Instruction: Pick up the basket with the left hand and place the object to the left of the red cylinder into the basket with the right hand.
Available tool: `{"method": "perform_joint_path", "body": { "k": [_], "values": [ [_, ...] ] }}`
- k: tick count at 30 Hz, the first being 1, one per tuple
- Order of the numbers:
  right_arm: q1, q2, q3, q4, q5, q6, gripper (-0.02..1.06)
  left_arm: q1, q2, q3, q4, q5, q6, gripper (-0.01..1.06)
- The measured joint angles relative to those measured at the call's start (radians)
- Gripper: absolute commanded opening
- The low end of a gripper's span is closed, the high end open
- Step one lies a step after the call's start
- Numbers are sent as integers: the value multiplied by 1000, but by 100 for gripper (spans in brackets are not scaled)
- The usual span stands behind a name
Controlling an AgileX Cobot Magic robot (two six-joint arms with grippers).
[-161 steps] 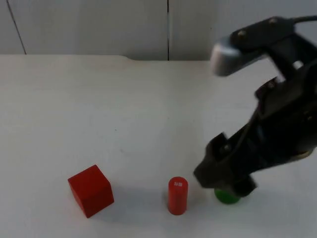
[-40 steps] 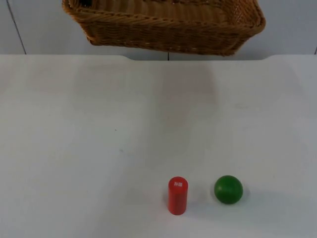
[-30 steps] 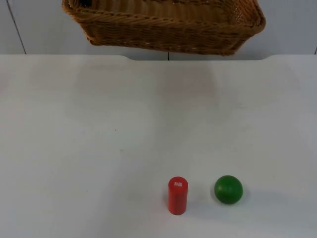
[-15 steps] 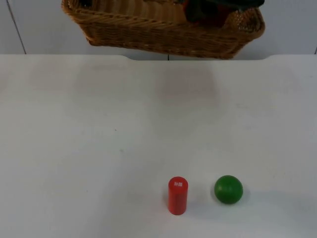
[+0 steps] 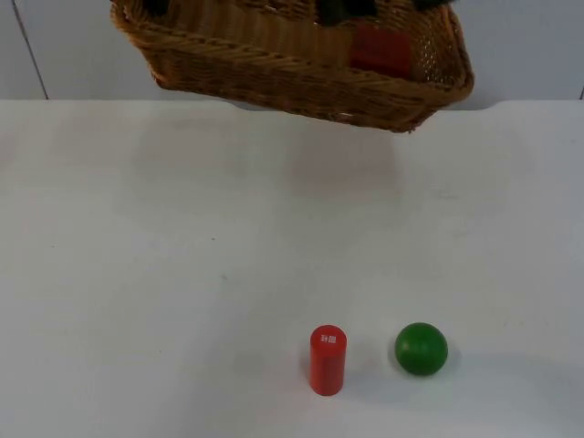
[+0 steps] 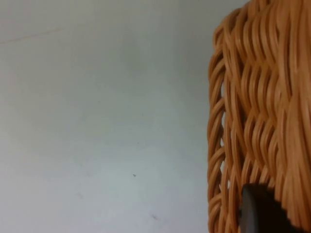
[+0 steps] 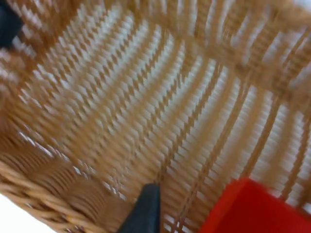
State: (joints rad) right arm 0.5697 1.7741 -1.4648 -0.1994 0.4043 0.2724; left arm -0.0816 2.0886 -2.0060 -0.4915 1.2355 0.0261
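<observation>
Inside, woven wicker basket (image 5: pixel 274 68) cradles smooth red cube (image 5: pixel 381 50).

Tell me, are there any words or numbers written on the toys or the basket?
Red cylinder: a small white mark on its top face, too small and blurred to read.
Green ball: no writing.
Basket: no writing on its woven wall, as the top view and both wrist views show.
Red block inside the basket: no writing on the faces that show.
</observation>
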Motion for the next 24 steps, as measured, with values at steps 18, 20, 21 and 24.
{"method": "perform_joint_path", "body": {
  "k": [18, 20, 21, 24],
  "values": [
    [0, -641, 50, -28, 329, -132, 85, 0, 107, 4, -14, -1, 30, 0],
    [0, -697, 83, -30, 347, -134, 85, 0, 123, 4, -29, -2, 50, 0],
    [0, -732, 107, -30, 357, -136, 85, 0, 128, 4, -33, -2, 56, 0],
    [0, -859, 202, -30, 367, -136, 85, 0, 169, 4, -58, -3, 84, 0]
  ]
}}
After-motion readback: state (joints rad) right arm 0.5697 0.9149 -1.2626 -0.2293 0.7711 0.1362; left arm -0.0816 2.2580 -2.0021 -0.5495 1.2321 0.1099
